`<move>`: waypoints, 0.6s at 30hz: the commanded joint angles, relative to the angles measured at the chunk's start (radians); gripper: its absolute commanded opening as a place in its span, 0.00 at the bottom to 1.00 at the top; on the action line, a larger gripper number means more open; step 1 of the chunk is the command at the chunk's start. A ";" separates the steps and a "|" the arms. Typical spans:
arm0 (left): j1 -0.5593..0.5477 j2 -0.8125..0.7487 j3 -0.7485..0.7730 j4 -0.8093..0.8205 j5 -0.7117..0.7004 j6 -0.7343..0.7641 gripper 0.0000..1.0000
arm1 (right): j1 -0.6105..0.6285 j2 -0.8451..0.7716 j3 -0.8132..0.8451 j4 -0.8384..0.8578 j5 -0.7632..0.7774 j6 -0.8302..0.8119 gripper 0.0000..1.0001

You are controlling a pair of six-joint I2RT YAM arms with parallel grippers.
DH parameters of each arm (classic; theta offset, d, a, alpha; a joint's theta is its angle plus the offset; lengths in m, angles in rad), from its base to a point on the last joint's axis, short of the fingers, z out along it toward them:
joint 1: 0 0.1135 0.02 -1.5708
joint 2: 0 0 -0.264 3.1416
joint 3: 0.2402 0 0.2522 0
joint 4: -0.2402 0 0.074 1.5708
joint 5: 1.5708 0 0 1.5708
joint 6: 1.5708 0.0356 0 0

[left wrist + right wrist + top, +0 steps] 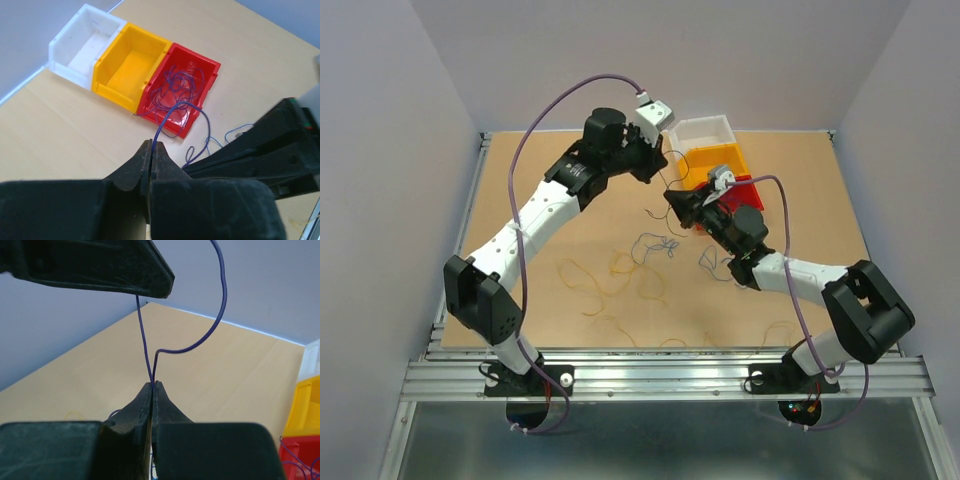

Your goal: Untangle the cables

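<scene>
A thin dark purple cable, apart from a tangle of the same colour inside the red bin, runs from my right gripper to my left gripper, which is shut on it. Just below it, my right gripper is shut on the same purple cable. One strand rises from there to the left gripper's fingers, and another loops off to the upper right. From above, the left gripper and the right gripper are close together over the table beside the bins. Loose yellow cables and bluish cables lie on the board.
A white bin, a yellow bin and the red bin stand in a row at the back. The right arm's dark body fills the right of the left wrist view. Walls close in the table on three sides.
</scene>
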 commanded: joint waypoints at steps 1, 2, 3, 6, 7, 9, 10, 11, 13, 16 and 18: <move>0.113 -0.015 -0.014 0.107 0.065 -0.053 0.09 | 0.004 -0.073 0.053 -0.017 0.006 -0.021 0.00; 0.128 0.000 -0.009 0.109 0.080 -0.056 0.11 | 0.004 -0.079 0.045 -0.017 -0.002 -0.017 0.00; 0.143 0.016 -0.005 0.109 0.092 -0.062 0.13 | 0.005 -0.085 0.042 -0.015 -0.011 -0.015 0.01; 0.173 0.085 0.018 0.089 0.129 -0.053 0.21 | 0.004 -0.102 0.033 -0.014 -0.048 -0.012 0.01; 0.174 0.103 0.026 0.082 0.132 -0.042 0.24 | 0.004 -0.105 0.031 -0.012 -0.051 -0.009 0.01; 0.176 0.147 0.043 0.065 0.132 -0.035 0.29 | 0.005 -0.118 0.025 -0.008 -0.045 -0.004 0.01; 0.176 0.160 0.048 0.063 0.128 -0.032 0.30 | 0.004 -0.122 0.022 -0.007 -0.027 -0.001 0.01; 0.179 0.180 0.049 0.061 0.122 -0.027 0.33 | 0.004 -0.131 0.019 -0.007 -0.011 -0.001 0.00; 0.183 0.201 0.054 0.060 0.116 -0.021 0.34 | 0.004 -0.144 0.004 -0.004 0.010 -0.004 0.01; 0.194 0.243 0.074 0.054 0.105 -0.007 0.35 | 0.002 -0.174 -0.015 0.000 0.027 -0.003 0.00; 0.203 0.285 0.097 0.040 0.112 -0.001 0.35 | 0.002 -0.194 -0.025 0.000 0.035 -0.001 0.01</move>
